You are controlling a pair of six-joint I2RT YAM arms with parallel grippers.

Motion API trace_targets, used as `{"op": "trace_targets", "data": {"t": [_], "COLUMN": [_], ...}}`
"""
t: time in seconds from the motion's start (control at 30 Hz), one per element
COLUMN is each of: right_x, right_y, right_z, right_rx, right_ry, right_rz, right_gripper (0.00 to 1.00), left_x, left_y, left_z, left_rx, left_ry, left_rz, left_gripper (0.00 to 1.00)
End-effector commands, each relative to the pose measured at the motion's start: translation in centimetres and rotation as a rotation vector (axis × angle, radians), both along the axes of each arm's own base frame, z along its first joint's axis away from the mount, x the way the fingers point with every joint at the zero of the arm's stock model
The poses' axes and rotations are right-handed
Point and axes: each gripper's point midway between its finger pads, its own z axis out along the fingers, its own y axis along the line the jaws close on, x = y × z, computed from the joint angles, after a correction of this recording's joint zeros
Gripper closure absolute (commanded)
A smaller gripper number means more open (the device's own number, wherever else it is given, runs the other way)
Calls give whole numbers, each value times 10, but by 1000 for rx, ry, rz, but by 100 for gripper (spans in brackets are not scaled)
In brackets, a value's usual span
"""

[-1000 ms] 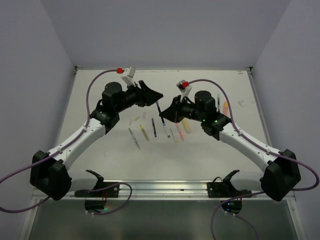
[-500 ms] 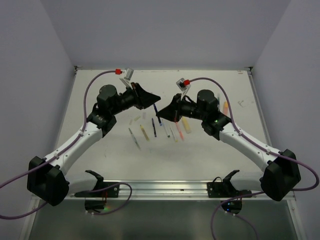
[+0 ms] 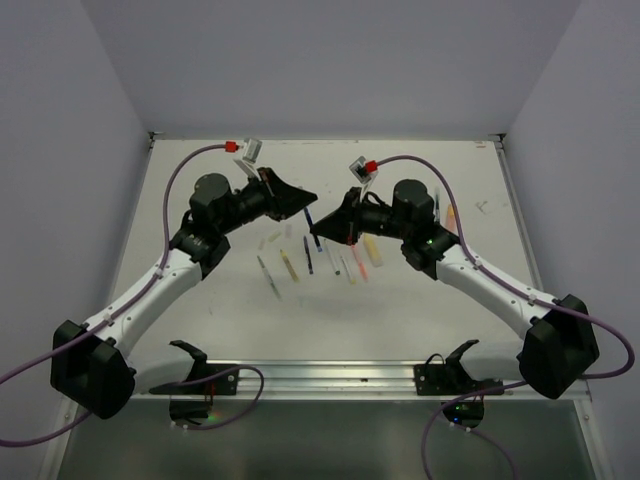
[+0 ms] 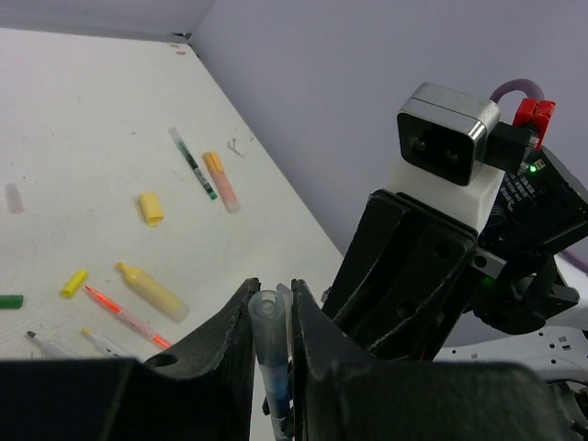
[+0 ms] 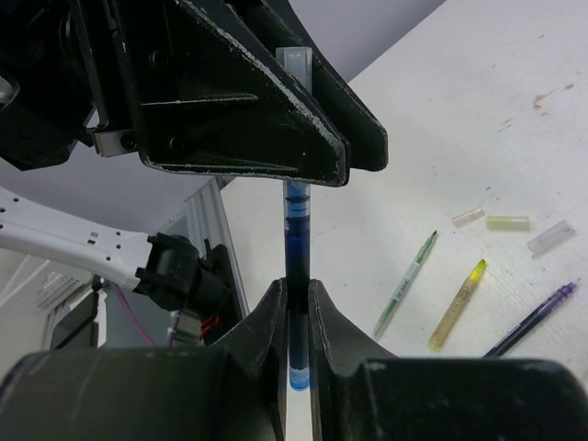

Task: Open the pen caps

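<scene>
here, in the overhead view, the left gripper (image 3: 308, 198) points in from the upper left toward frame centre. its fingers are pressed onto the pale cap (image 4: 265, 309) of a blue pen (image 3: 313, 214) held above the table (image 3: 330, 320). in its wrist view the cap's rim pokes up between the two pads at lower centre, and the blue barrel runs down behind them. just right of it, the right gripper (image 3: 320, 229) pinches the same pen's barrel, at bottom centre of its own view. the pen stands straight up into the other gripper's fingers. cap and barrel sit in one line; whether they have parted cannot be told. below the grippers more pens lie in a loose row, a yellow highlighter (image 3: 372, 250) among them. farther right, an orange highlighter (image 3: 450, 213) lies near the table's right edge. a loose yellow cap (image 4: 150, 208) lies in the left half of the left wrist view.
</scene>
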Motion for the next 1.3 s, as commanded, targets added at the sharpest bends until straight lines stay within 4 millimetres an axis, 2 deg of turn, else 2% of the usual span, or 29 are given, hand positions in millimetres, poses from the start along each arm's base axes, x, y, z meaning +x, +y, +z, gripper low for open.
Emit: {"op": "trace_targets", "data": {"t": [0.0,0.13,0.27,0.37,0.57,0.63,0.67,0.73,0.8,0.83,0.87,0.93,0.97,1.0,1.1,1.17,1.23,1.27], "right_x": [-14,-20,-26,-28,-18,-10,3,9,22,27,28,37,37,44,53,62,67,73], "right_y": [-6,-12,-18,-20,-25,-37,-47,-66,-94,-105,-115,-141,-150,-165,-181,-187,-190,-190], "right_z": [-39,-65,-89,-93,-92,-100,-107,-127,-144,-150,-160,-173,-183,-188,-201,-202,-213,-212], "right_rx": [-92,-155,-202,-215,-237,-289,-337,-428,-507,-534,-562,-604,-634,-656,-726,-750,-780,-779], "right_ry": [68,101,132,139,125,133,130,178,224,239,266,321,354,368,378,370,395,393], "right_rz": [56,58,54,51,-20,-96,-185,-267,-394,-435,-465,-545,-566,-610,-633,-652,-661,-665], "right_gripper": [100,100,100,100,100,100,100,100,100,100,100,100,100,100,100,100,100,100], "left_x": [18,37,47,52,58,60,65,64,68,65,67,64,64,64,67,70,73,76], "left_y": [21,41,56,56,40,35,32,24,15,8,0,-16,-31,-40,-74,-96,-110,-122], "left_z": [38,45,57,60,55,41,32,8,-23,-32,-50,-65,-79,-85,-109,-127,-137,-152], "left_rx": [-67,-83,-103,-101,-76,-26,-1,52,108,116,138,154,175,181,203,215,217,231], "left_ry": [-104,-111,-145,-149,-138,-107,-85,-31,46,73,113,142,168,180,226,255,271,288], "left_rz": [151,315,443,496,471,453,447,406,371,333,310,266,235,217,156,123,109,98], "left_gripper": [100,100,100,100,100,100,100,100,100,100,100,99,98,98,98,98,98,98]}}
